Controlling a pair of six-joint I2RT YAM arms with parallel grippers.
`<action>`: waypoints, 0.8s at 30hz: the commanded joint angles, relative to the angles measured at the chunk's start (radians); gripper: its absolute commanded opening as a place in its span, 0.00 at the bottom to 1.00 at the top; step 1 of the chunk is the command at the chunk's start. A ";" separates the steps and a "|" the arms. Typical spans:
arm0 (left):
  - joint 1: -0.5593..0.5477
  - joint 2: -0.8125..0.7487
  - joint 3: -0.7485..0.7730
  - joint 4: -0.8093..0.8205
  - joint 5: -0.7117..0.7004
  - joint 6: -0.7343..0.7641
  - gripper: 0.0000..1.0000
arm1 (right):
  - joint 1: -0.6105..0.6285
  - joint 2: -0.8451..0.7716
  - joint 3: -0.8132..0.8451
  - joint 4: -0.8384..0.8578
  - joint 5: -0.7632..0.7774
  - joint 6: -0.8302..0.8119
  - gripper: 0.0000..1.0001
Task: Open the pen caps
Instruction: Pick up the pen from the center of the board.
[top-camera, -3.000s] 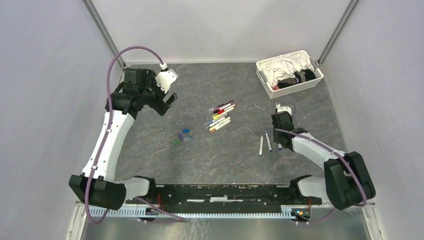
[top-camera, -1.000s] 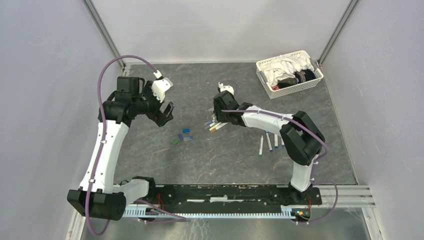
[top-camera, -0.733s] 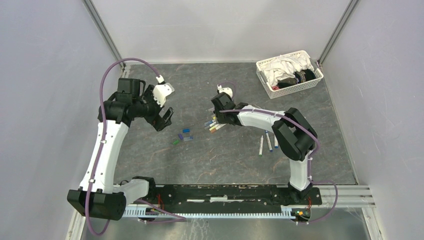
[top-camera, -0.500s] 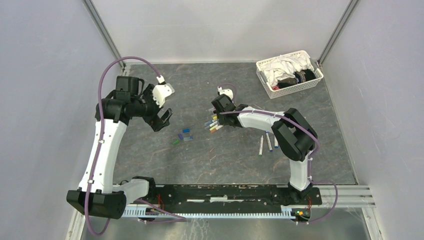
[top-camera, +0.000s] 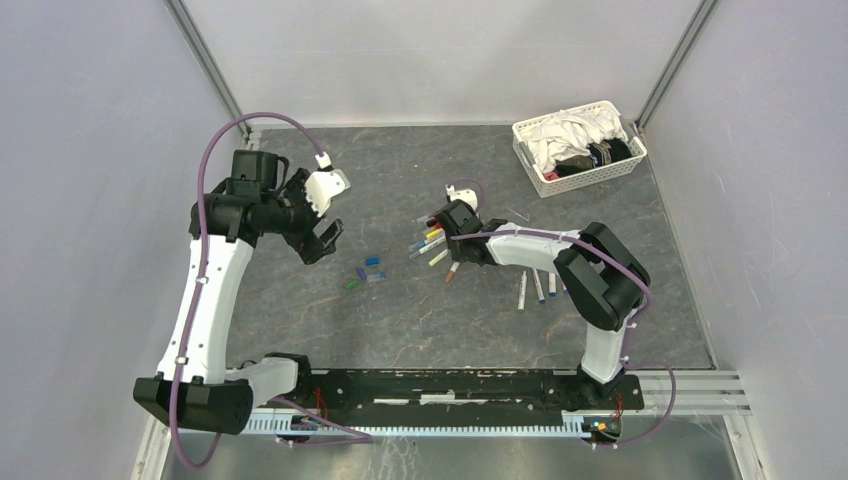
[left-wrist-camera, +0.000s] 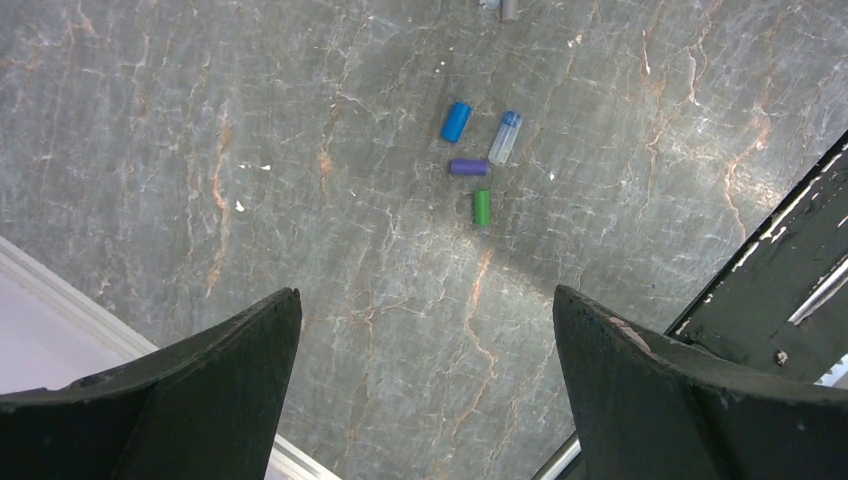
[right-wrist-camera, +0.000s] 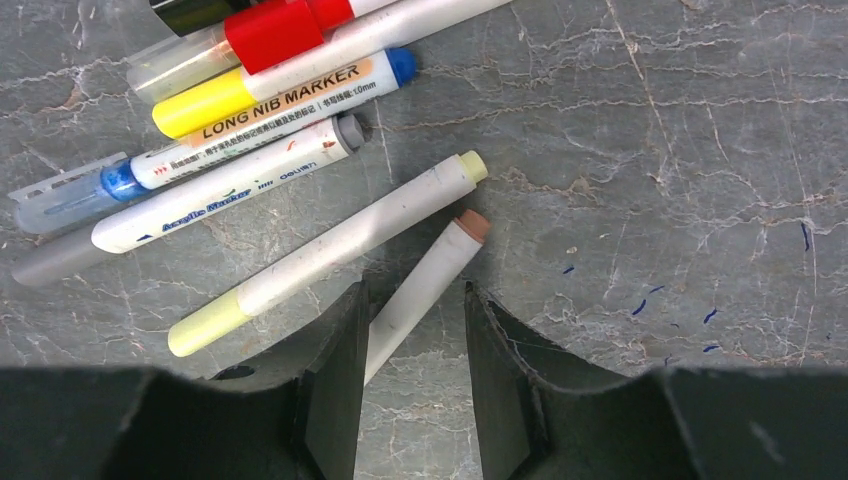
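Near the centre of the table (top-camera: 400, 310), I am straddling a brown-ended pen (right-wrist-camera: 440, 262) with my right claw (right-wrist-camera: 412, 292), grip unclear, while my left claw (left-wrist-camera: 425, 293) is hanging wide open over four loose caps (left-wrist-camera: 470, 167) and capped pens (right-wrist-camera: 260, 110) are waiting.

My top external view looks steeply down from high behind the near edge, covering the whole table (top-camera: 420, 320). The left wrist view faces down at a slant from well above, sharing the loose pen caps (left-wrist-camera: 478, 165) with it. The right wrist view sits close over the pens (right-wrist-camera: 290, 120), likewise shared.
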 joint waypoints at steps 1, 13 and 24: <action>0.003 -0.053 -0.064 0.061 0.033 -0.031 1.00 | 0.000 -0.052 -0.019 0.008 -0.002 -0.012 0.45; 0.004 -0.086 -0.134 0.124 0.087 -0.130 1.00 | 0.001 -0.075 -0.129 0.014 -0.011 -0.016 0.35; 0.004 -0.155 -0.166 0.224 0.146 -0.246 1.00 | 0.001 -0.239 -0.237 0.067 -0.090 0.056 0.00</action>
